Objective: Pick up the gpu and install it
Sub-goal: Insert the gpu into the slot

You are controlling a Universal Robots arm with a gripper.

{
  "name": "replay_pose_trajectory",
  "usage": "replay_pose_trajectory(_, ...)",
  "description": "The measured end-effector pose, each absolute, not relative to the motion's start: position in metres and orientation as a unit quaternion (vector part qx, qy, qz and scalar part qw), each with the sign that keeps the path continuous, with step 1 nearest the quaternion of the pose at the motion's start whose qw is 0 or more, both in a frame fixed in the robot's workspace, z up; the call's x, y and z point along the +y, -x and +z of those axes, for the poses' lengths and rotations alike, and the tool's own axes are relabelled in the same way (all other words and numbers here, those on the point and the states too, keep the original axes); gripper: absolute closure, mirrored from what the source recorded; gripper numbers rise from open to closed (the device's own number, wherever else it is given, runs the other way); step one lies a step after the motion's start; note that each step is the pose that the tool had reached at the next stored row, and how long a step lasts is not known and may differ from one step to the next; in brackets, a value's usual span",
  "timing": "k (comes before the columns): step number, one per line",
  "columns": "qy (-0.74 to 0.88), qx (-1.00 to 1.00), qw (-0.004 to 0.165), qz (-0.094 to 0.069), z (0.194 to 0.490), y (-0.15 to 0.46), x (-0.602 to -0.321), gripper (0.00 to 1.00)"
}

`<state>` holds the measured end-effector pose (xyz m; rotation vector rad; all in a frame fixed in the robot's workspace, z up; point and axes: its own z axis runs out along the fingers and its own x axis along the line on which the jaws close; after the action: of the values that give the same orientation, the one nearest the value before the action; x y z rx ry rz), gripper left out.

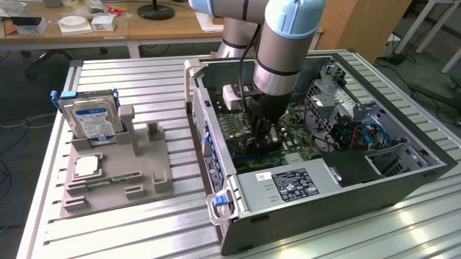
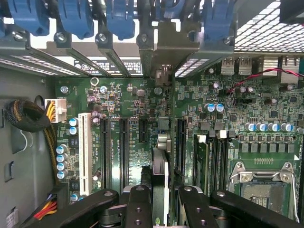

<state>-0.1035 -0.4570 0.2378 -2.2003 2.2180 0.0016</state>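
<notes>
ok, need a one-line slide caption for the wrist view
Gripper holding the gpu edge-on above the motherboard, lined up with the expansion slots inside the open PC case.

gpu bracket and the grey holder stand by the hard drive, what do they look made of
The gpu end bracket looks like bare silvery sheet metal: thin, dull sheen, bent tab. The grey holder stand looks like matte plastic, possibly printed: uniform colour, blocky moulded posts, no shine.

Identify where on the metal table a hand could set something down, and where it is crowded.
Bare table lies beyond the grey fixture and before it, near the computer case. Crowded: inside the case, where the gripper holds the gpu.
</notes>
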Motion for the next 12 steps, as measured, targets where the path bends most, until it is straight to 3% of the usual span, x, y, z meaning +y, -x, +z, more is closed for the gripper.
replay_pose_trajectory(12,0.704,0.710,0.009,0.001,0.2347,0.1035,-0.4569,0.74)
